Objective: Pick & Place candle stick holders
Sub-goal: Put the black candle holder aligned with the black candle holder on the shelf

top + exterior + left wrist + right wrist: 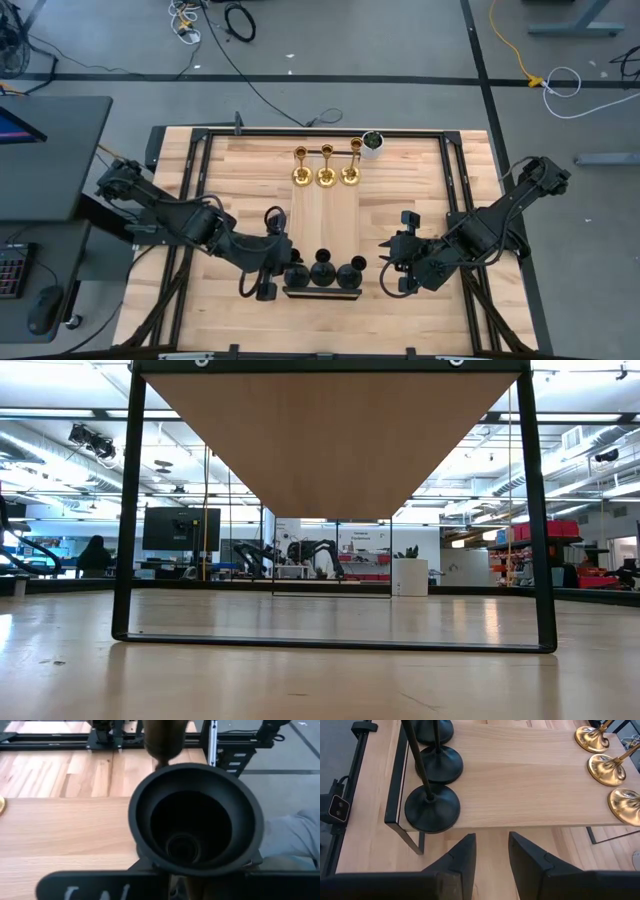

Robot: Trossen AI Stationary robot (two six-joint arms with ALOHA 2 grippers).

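1. Start at the right gripper (492,852): its two dark fingers (465,855) stand a narrow gap apart with nothing between them, hovering over bare wood at the near-right part of the table (420,180).
2. From those fingers, the nearest black holder (431,807) lies ahead and off to one side, just beyond the tips. It stands upright, so its long axis, the thin stem, rises straight off the round base. My read is that a grasp would have to close across that stem.
3. Over to the left gripper (268,258): in the high view it sits right beside the leftmost black holder (296,273). Its wrist camera is filled by a dark cup (196,817) seen mouth-on, very close. Whether its fingers are closed on the stem I cannot tell.
4. Which arm is nearer? The left looks closest to the black row, the right only a little farther from the rightmost black holder (352,272).
5. The three matte black holders stand in a row at the near edge of a raised board (322,225), behind a dark bar (322,292).
6. Three shiny gold holders (326,176) stand in a row at the far end, well apart from both grippers, round bases gleaming with thin stems.
7. A small white pot with a plant (372,145) sits just beside the gold row.
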